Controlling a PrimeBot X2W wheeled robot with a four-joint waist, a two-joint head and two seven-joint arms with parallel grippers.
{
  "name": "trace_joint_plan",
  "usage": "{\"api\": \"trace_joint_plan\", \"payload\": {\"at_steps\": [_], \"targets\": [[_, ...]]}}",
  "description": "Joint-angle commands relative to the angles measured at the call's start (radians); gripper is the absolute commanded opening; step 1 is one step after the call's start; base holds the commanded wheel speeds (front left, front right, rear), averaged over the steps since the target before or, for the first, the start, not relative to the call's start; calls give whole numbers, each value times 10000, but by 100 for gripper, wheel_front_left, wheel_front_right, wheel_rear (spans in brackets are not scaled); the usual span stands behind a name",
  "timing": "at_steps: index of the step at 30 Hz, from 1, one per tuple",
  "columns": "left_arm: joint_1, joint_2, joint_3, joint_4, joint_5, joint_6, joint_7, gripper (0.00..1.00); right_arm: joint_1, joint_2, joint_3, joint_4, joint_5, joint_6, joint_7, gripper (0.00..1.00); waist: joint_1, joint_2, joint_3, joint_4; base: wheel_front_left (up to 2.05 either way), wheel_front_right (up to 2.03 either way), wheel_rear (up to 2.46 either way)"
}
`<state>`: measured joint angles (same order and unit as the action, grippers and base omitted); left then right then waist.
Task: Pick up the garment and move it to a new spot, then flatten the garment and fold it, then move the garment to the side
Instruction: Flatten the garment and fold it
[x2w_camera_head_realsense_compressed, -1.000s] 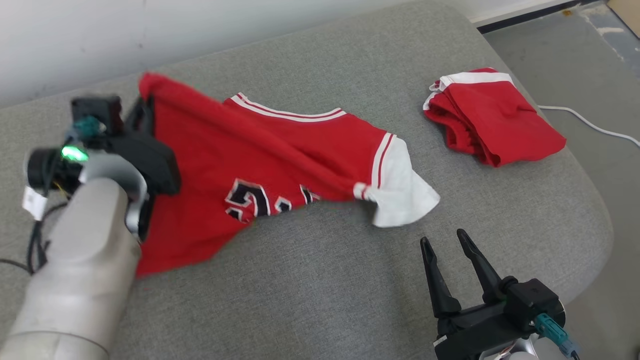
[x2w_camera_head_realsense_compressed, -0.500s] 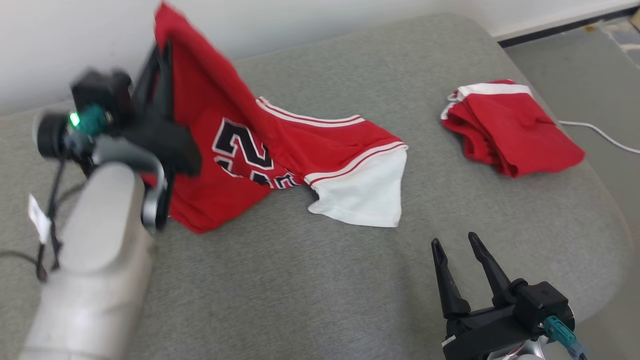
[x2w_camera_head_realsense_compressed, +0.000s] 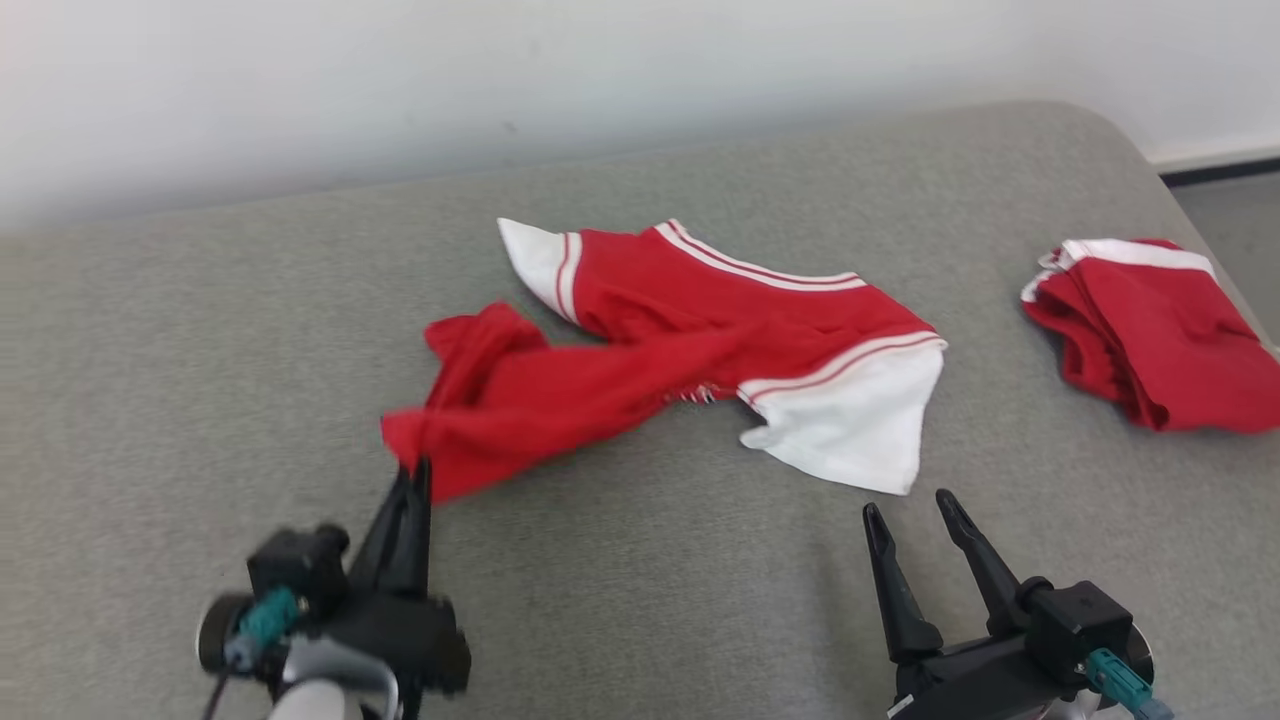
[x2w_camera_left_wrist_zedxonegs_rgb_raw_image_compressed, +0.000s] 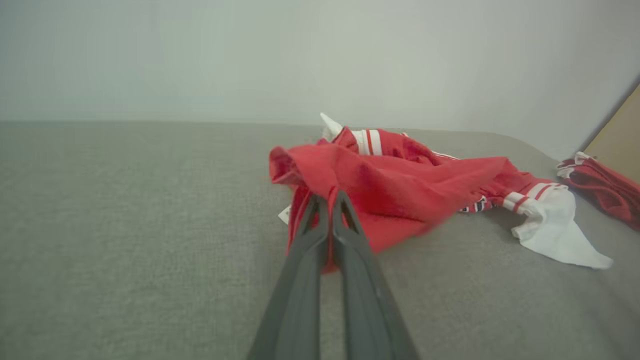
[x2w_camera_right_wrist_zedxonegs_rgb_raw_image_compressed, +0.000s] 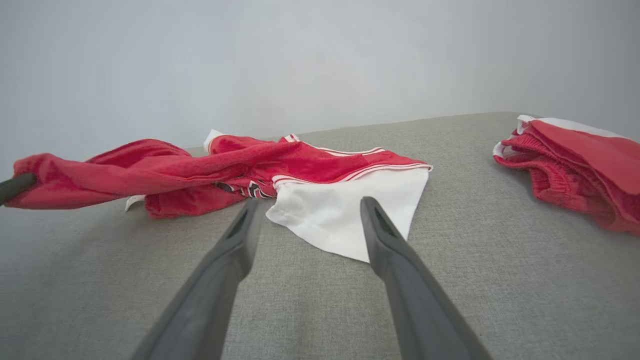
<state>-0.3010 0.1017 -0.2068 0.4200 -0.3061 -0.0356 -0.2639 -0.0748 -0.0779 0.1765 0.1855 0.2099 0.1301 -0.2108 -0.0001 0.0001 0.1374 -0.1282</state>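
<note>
Lying crumpled across the middle of the grey cushion (x2w_camera_head_realsense_compressed: 640, 620), the red jersey (x2w_camera_head_realsense_compressed: 720, 310) is stretching from a bunched red corner at the robot's left to a white sleeve (x2w_camera_head_realsense_compressed: 850, 430) spreading flat at its right. Its other white sleeve is poking out on the far side, toward the pale wall (x2w_camera_head_realsense_compressed: 600, 80). The left gripper (x2w_camera_head_realsense_compressed: 415, 472) is pinching the bunched corner, its two dark fingers (x2w_camera_head_realsense_compressed: 400, 540) pressing together on the cloth with barely a slit between them. In the left wrist view the red fabric is draping over their tips. In the right wrist view the pinched end is hanging slightly off the cushion while the rest is resting on it.

The right gripper (x2w_camera_head_realsense_compressed: 903, 505) is hovering just beside the near edge of the white sleeve, its fingers spreading wide and gripping nothing. A folded red garment (x2w_camera_head_realsense_compressed: 1140, 330) is sitting well apart at the cushion's far right.

Half a second ago the left gripper was holding the jersey high against the wall, with the black number showing. Now it is sitting low toward the front, and only a sliver of the number is peeking out of the folds. The head camera has tilted as well, so the folded garment's shift is not its own. The right gripper is keeping its open pose.
</note>
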Motion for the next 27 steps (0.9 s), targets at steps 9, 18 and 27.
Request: {"api": "trace_joint_plan", "payload": {"at_steps": [9,18,27], "targets": [[740,-24,309,1018,210,274,-2,2,290,-5,171,-46,47,7,224,100,1,-1,-851,555,0,0,0],[1634,-136,1256,805,38,449,-2,100,534,-78,99,-156,99,7,335,100,1,-1,-1240,407,0,0,0],[2555,-345,2374,-1919,357,47,-2,100,711,-24,-268,-240,79,7,394,100,1,-1,-1349,691,0,0,0]]}}
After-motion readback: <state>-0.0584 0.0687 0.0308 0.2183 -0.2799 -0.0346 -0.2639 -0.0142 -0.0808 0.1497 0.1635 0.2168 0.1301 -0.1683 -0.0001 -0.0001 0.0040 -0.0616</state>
